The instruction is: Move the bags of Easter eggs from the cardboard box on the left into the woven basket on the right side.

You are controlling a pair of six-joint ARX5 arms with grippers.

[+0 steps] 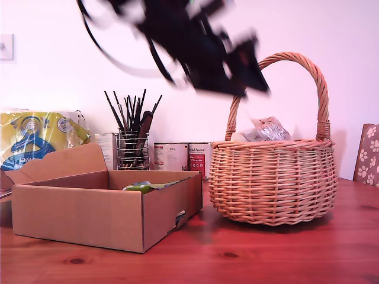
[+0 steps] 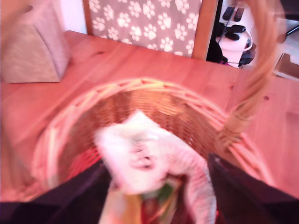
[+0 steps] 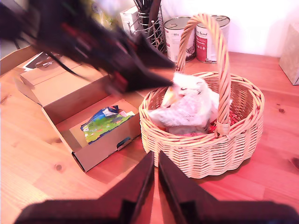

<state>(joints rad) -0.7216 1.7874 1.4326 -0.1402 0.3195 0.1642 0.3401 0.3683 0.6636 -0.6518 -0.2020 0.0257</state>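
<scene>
First pincer (image 2: 154, 186) spread around whitish-clear crinkly bag (image 2: 145, 158), over round tan wicker basket (image 2: 196, 116).
Second pincer (image 3: 156, 184) pressed together; risk: bag snagging the arched handle (image 2: 254, 79).

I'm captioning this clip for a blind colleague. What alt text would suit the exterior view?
A blurred black robot arm hangs above a round tan wicker basket with a tall arched handle, a whitish crinkly plastic bag poking over its rim. At the exterior view's left sits a shallow open brown cardboard box with a bright green bag inside, on a reddish wooden table.
</scene>
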